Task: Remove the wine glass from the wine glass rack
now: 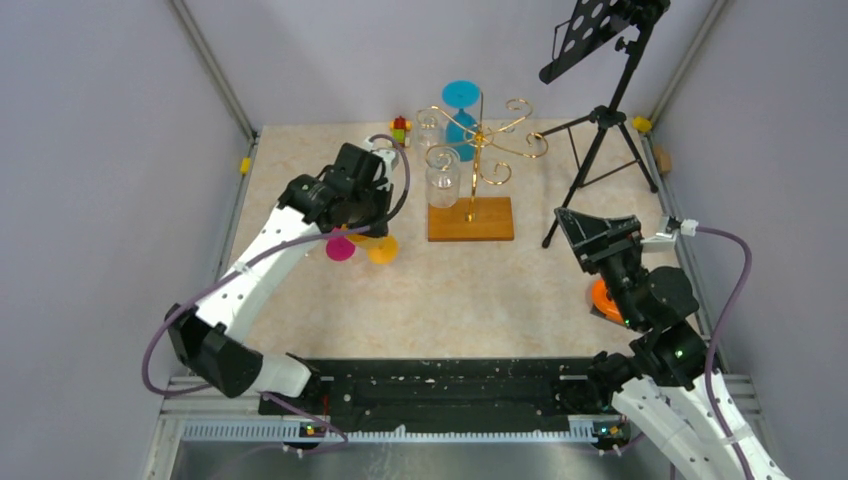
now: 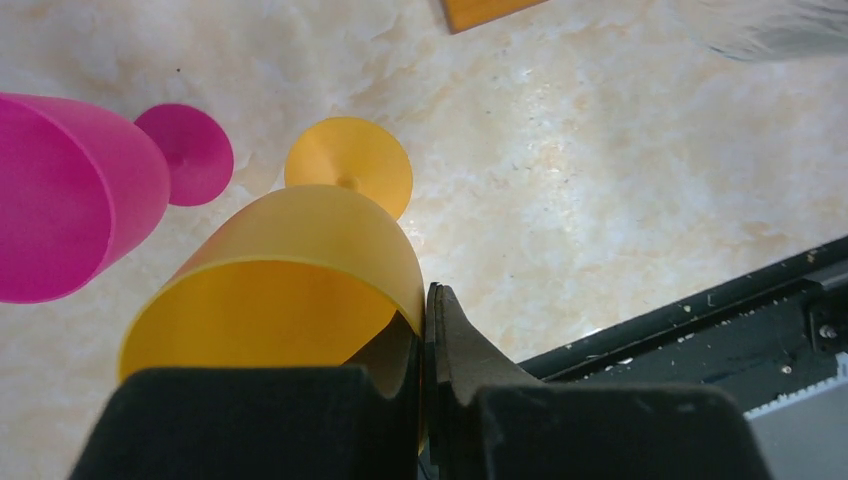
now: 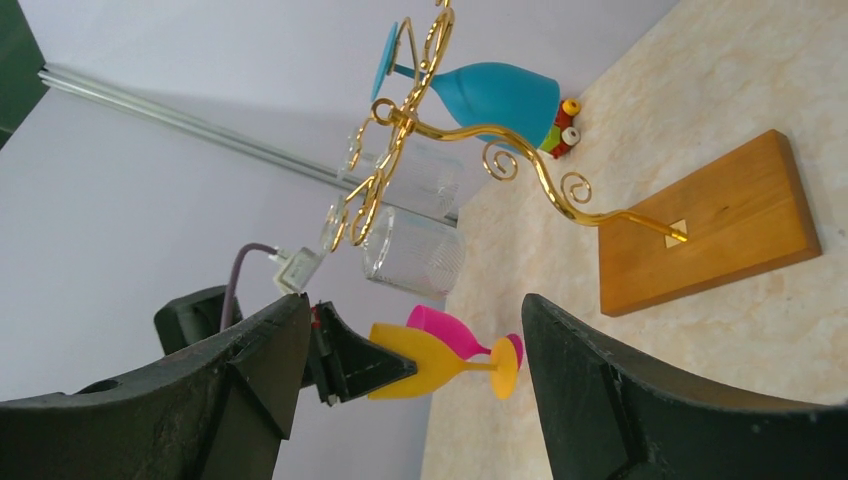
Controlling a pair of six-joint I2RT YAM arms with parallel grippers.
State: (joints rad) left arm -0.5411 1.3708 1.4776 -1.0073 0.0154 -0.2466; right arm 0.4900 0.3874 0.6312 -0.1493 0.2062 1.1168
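Pale lilac walls [image 1: 100, 150]; beige marbled tabletop [image 1: 450, 290]; black tripod stand [image 1: 607, 116] right rear.

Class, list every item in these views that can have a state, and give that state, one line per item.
yellow wine glass: upright, off the wine glass rack, rim pinched by the left tool
left tool: shut on the yellow wine glass
pink wine glass: upright on the table, free
blue wine glass: hanging upside down on that rack
clear glasses: both hanging upside down on that rack
right tool: open, empty

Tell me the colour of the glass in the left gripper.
Orange-yellow glass, best in the left wrist view.
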